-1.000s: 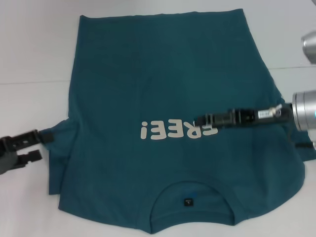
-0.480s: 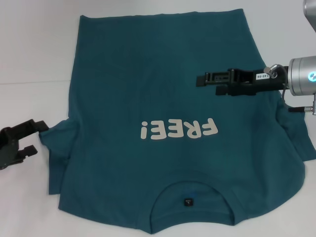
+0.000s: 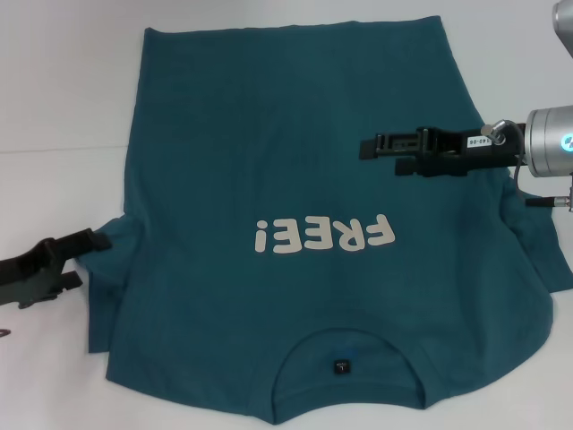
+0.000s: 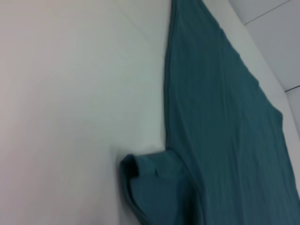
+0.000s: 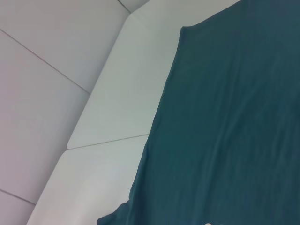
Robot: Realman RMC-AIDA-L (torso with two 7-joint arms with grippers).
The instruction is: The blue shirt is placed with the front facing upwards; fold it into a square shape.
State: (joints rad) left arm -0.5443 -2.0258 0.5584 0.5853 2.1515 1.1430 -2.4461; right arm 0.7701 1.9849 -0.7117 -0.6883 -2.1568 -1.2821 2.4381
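The blue shirt [image 3: 286, 179] lies flat and face up on the white table [image 3: 63, 90], with its collar [image 3: 345, 349] at the near edge and the cream letters "FREE!" [image 3: 322, 237] across the middle. My left gripper [image 3: 85, 262] is low at the shirt's left sleeve [image 3: 112, 237], open, its upper finger touching the sleeve edge. The left wrist view shows that bunched sleeve [image 4: 150, 183] and the shirt's side edge. My right gripper [image 3: 380, 157] hangs open above the shirt's right half, past the letters, holding nothing. The right wrist view shows shirt cloth [image 5: 225, 117] and the table.
White table surface [image 5: 108, 117] surrounds the shirt on the left and at the far side. A seam line [image 3: 54, 149] crosses the table at the left. The shirt's right sleeve [image 3: 537, 260] reaches the right border of the head view.
My right gripper rose from the letters and moved away from me over the shirt's right half. My left gripper shifted right and lower, up to the left sleeve's edge.
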